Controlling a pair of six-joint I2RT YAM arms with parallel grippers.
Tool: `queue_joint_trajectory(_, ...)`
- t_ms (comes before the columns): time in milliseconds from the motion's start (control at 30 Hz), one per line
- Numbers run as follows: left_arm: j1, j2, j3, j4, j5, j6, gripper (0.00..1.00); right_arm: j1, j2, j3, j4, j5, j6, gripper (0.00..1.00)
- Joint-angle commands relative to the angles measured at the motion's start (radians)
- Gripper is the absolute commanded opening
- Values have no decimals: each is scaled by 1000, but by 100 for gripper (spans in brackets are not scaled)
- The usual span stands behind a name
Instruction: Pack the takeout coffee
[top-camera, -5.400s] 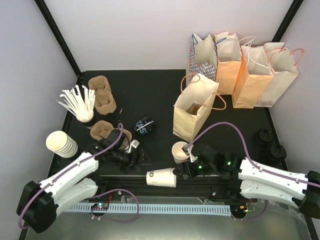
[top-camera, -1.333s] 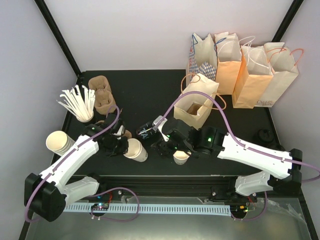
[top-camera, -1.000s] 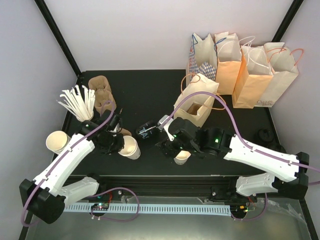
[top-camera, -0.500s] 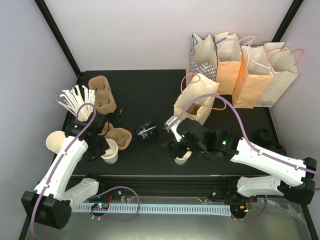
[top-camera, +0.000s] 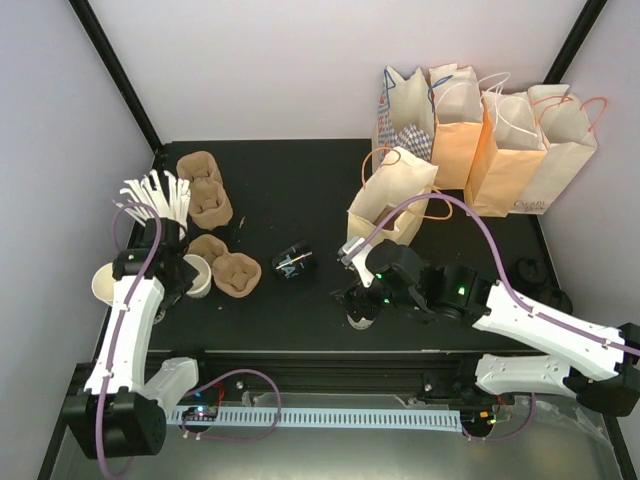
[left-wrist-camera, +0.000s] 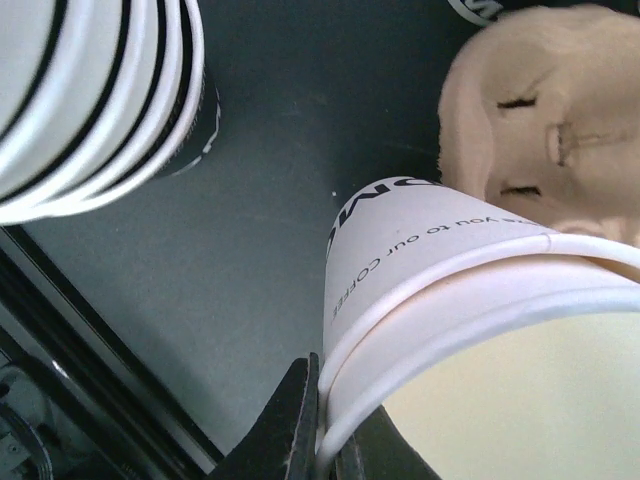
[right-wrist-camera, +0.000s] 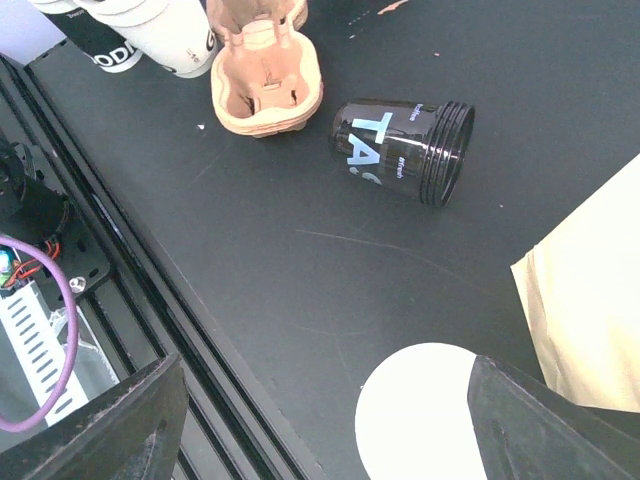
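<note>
Holding two nested takeout coffee cups (left-wrist-camera: 430, 250) by the rim, our left gripper (left-wrist-camera: 320, 430) has its jaws pinched narrow, one finger outside the paper wall and one inside. The pair hangs tilted at the left of the table (top-camera: 300, 180), between the stack of white cups (top-camera: 108, 283) and the near pulp carrier (top-camera: 236, 272), just beside both. We cannot tell whether its base touches the surface. It has no lid on.

We judge the step in hand to be setting the pair down beside the near carrier. To do that well we should first bring it upright and centre its base over a clear spot. Then we should lower it straight down and let go only once the base sits. A rim pinch lets a light cup swing, and a tapered cup tips easily.

Our right gripper (right-wrist-camera: 330, 430) hangs wide open and empty above a pale paper cup (right-wrist-camera: 420, 420) near the front edge.

Counting what we see:
- two nested paper cups in hand, the outer one lettered
- one stack of white cups, with several rims showing but the number unclear
- one pale paper cup under the right gripper
- one black cup (top-camera: 293, 262) with pale lettering, lying on its side
- two carriers, the near one and the far pulp carrier (top-camera: 205, 190)
- one bundle of white stirrers (top-camera: 155, 200)
- five paper bags (top-camera: 510, 150), four in a row at the back and one open in front of them
</note>
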Motion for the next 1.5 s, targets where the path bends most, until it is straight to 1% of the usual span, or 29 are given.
queue_joint_trajectory(0, 58, 65, 6, 80, -26, -4, 2, -6, -21, -12, 10, -1, 15, 79)
queue_joint_trajectory(100, 100, 108, 6, 83, -19, 15, 2, -5, -20, -14, 3, 5, 21, 79)
queue_joint_trajectory(267, 153, 115, -21, 125, 0, 48, 2, -5, -22, -25, 5, 4, 28, 79)
queue_joint_trajectory(467, 189, 140, -55, 151, 83, 79, 7, -7, -2, -21, 12, 0, 30, 79)
queue_joint_trajectory(800, 191, 195, -68, 158, 208, 93, 7, -18, 40, -3, 29, -19, 19, 79)
queue_joint_trajectory(967, 191, 174, -55, 119, 224, 70, 8, -27, 54, 0, 38, -28, 17, 79)
queue_joint_trajectory(1067, 190, 165, -51, 116, 237, 68, 10, -32, 59, -1, 46, -34, 18, 79)
queue_joint_trajectory(1200, 184, 184, -48, 117, 243, 74, 10, -37, 67, 2, 48, -38, 14, 79)
queue_joint_trajectory(1300, 181, 207, -43, 110, 237, 78, 18, -40, 71, 4, 48, -40, 9, 79)
queue_joint_trajectory(1400, 180, 216, -41, 111, 233, 82, 31, -45, 73, 7, 48, -43, 7, 79)
queue_joint_trajectory(1467, 181, 215, -38, 111, 231, 85, 34, -47, 71, 7, 48, -43, 5, 79)
